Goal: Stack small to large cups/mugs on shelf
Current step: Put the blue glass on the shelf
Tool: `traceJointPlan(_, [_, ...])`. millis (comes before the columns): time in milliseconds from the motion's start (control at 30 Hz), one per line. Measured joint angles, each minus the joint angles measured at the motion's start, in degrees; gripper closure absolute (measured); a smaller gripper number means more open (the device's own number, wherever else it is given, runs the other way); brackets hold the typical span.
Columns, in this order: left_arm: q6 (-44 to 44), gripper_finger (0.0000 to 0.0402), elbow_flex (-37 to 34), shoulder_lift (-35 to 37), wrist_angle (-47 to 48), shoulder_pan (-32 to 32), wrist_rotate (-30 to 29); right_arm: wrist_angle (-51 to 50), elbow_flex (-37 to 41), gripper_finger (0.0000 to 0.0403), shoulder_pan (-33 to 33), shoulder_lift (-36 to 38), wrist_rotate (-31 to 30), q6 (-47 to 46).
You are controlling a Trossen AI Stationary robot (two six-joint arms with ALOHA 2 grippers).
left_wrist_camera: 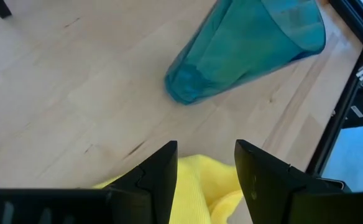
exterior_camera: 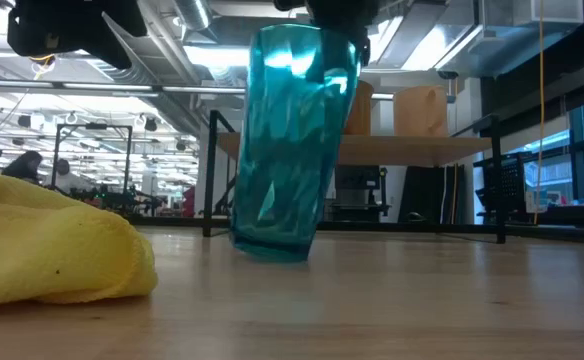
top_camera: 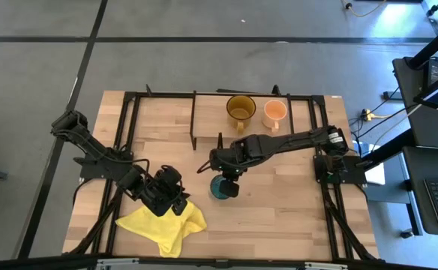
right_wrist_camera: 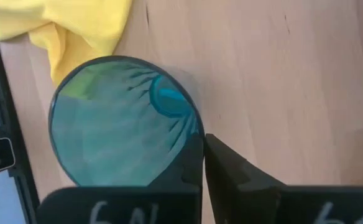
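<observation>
Idling at near left, the left tool (top_camera: 175, 196) hangs released over the yellow cloth (top_camera: 163, 226). Mid-surface, the right tool (top_camera: 226, 171) is clenched on the teal tumbler's (top_camera: 223, 188) rim, the tumbler tilted with one base edge up. Lift straight, keep it level. At the far edge, the shelf (exterior_camera: 422, 149) carries the amber mug (top_camera: 241, 109) and orange mug (top_camera: 275, 112); clear the shelf edge first.

The scene is evenly and brightly lit from overhead. In the low view, ceiling strip lights are reflected as white glare on the teal tumbler (exterior_camera: 290, 140), while the near yellow cloth (exterior_camera: 57, 245) and the far room are rendered soft. Only faint, diffuse shadows are cast on the tabletop (top_camera: 286, 202). Daylight is washed out at the right windows.
</observation>
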State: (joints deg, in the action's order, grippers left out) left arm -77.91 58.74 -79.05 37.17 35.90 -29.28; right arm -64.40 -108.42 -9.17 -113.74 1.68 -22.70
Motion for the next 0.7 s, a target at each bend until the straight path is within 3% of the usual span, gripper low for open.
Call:
traceJointPlan(200, [0.00,0.0247,0.00,0.00,-0.05,0.02,-0.06,0.49,0.00,0.0388,0.00,-0.12,1.54,-0.15])
traceJointPlan(700, [0.02,0.0247,0.00,-0.02,-0.11,0.04,-0.11,7.04,0.00,0.0329,0.00,-0.12,3.54,-1.01])
